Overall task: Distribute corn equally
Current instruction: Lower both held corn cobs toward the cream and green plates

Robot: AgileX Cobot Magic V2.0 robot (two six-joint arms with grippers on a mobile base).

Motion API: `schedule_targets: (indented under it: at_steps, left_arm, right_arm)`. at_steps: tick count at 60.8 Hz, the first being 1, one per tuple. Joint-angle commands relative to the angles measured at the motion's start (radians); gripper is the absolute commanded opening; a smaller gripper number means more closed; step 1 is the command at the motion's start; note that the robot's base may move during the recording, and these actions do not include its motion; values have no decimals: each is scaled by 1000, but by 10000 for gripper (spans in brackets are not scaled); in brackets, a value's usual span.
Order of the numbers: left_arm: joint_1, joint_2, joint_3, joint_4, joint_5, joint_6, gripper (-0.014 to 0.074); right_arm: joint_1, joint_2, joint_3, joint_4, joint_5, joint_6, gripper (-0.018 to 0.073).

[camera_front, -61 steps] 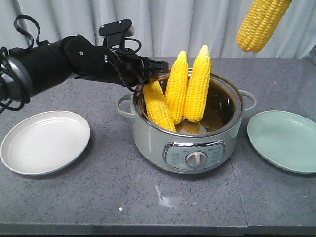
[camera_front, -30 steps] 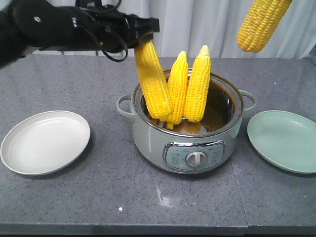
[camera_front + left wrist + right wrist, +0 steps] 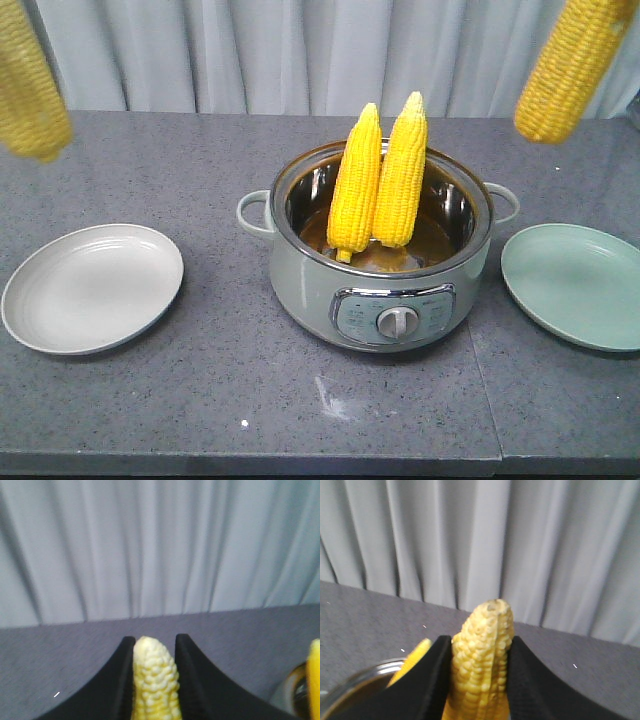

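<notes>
Two yellow corn cobs (image 3: 382, 180) lean upright inside the pale green electric pot (image 3: 390, 295) at the table's middle. A third cob (image 3: 30, 85) hangs blurred at the upper left, high over the white plate (image 3: 92, 287); in the left wrist view my left gripper (image 3: 154, 645) is shut on that cob (image 3: 155, 680). A further cob (image 3: 570, 65) hangs at the upper right above the green plate (image 3: 575, 283); my right gripper (image 3: 480, 647) is shut on this cob (image 3: 481, 665). Neither arm shows in the front view. Both plates hold nothing.
A grey curtain (image 3: 300, 55) runs behind the grey stone table (image 3: 250, 400). The pot has a side handle (image 3: 252, 212) on each flank and a front dial (image 3: 400, 322). The pot's rim (image 3: 365, 675) shows low left in the right wrist view.
My left gripper lifted a cob out of the pot and carried it up and left, over the white plate; the arm has left the front view. The right cob shifted slightly right.
</notes>
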Motion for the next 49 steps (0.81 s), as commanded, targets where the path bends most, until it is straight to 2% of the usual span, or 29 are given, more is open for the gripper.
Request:
schedule_targets:
  at_steps: [1, 3, 7, 14, 25, 34, 40, 49]
  left_arm:
    - [57, 15, -26, 76, 73, -28, -6]
    - [71, 33, -26, 85, 103, -27, -6]
    - [90, 75, -26, 92, 144, -27, -6]
    - [92, 154, -26, 92, 171, -27, -6]
    - [92, 261, -26, 85, 188, -27, -6]
    - [92, 323, -26, 85, 187, -26, -6]
    - [92, 355, -26, 85, 186, -26, -6]
    - [92, 383, -26, 85, 184, -26, -6]
  right_arm:
    - [-5, -8, -31, -236, -5, 197, -5]
    - [-5, 1, -31, -308, 16, 264, -5]
    - [-5, 32, -31, -372, 67, 313, -5]
    - [-5, 119, -31, -409, 157, 313, -5]
    - [-28, 241, -31, -444, 204, 313, -5]
    - [-112, 334, -31, -401, 249, 306, -3]
    - [-172, 387, -31, -317, 272, 235, -2]
    - [-221, 430, -31, -187, 280, 154, 0]
